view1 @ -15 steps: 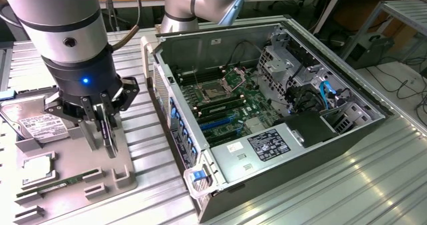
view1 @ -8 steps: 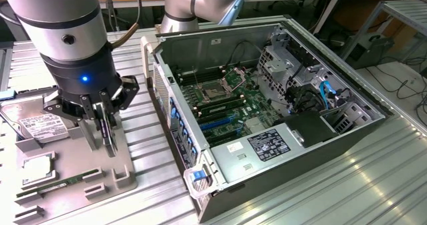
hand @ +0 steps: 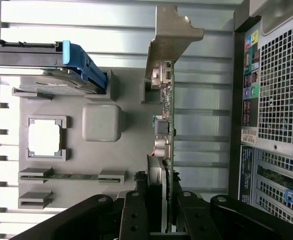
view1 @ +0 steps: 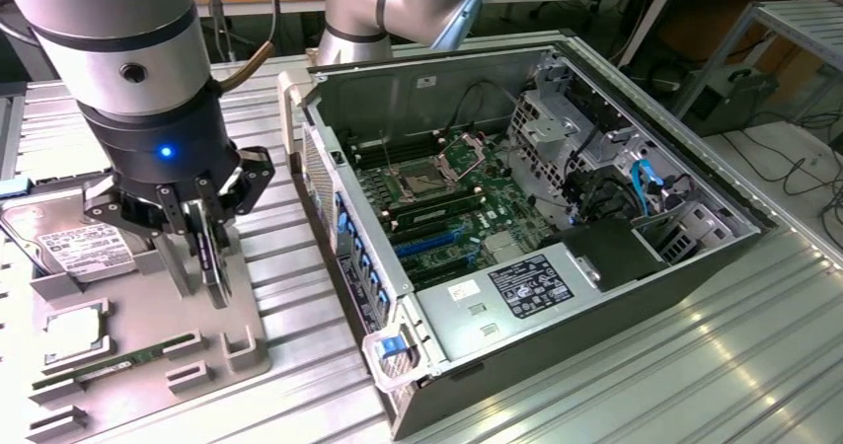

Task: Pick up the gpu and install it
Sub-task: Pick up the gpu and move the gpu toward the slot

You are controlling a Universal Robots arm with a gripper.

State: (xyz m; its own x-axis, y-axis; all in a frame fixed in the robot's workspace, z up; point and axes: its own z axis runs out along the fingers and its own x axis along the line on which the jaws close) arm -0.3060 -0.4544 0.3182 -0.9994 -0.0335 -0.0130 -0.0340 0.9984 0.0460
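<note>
The gpu (view1: 215, 271) is a thin black card standing on edge over the grey parts tray (view1: 138, 291) on the exterior view's left. My gripper (view1: 201, 259) reaches down from above and is shut on the card, one finger on each face. In the wrist view the gpu (hand: 166, 125) appears edge-on, its pale metal bracket (hand: 172, 37) at the far end, and the gripper (hand: 162, 202) clamps the near end. Its lower edge hangs clear above the tray. The open computer case (view1: 658, 148) lies to the exterior view's right, motherboard (view1: 455, 197) exposed.
The tray (hand: 131, 155) also carries a silver hard drive (view1: 66, 242) in a blue caddy (hand: 79, 62), a square processor (view1: 73, 331) (hand: 44, 137) and a narrow green memory stick (view1: 125, 360) (hand: 71, 176). Blue expansion slots (view1: 424, 242) sit on the motherboard. The arm's base (view1: 395, 10) stands behind the case.
</note>
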